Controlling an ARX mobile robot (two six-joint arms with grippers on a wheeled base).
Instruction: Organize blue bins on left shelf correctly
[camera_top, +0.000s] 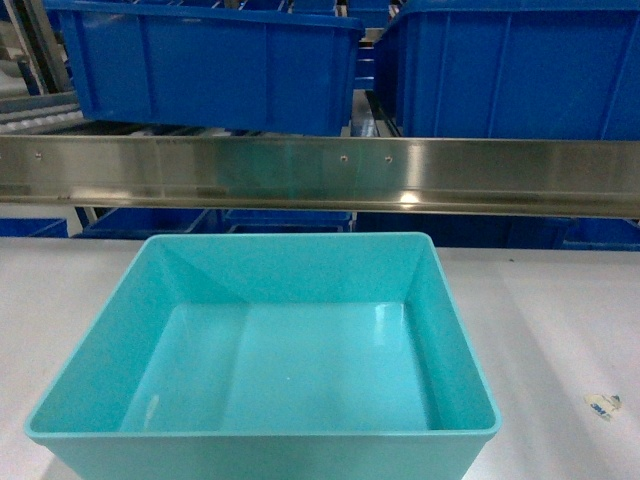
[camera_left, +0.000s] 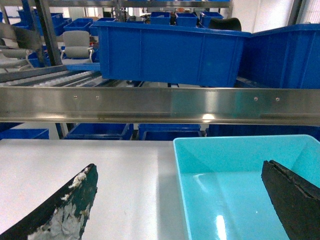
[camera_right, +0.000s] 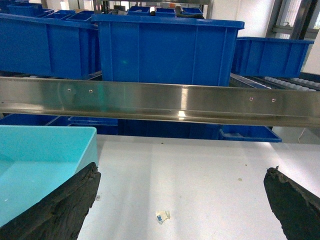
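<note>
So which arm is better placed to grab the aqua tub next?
Probably left. Its open tool is held level short of the glossy aqua plastic tub's left wall, no finger over the inside. The right tool is held open and level, back from the bare white table beside the tub.

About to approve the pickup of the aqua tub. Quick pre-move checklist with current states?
1. Aqua tub upright on the white table, in front of the steel rail: ok.
2. Tub interior empty: ok.
3. Left claw open, pointing forward, short of the tub's left wall: not ok yet for a wall grip.
4. Right claw open, right of the tub and not touching it: ok.
5. Table debris: small scrap lies right of the tub, ahead of and below the right claw: not ok.
6. Free slot on the shelf among the dark blue bins: cannot tell.
</note>
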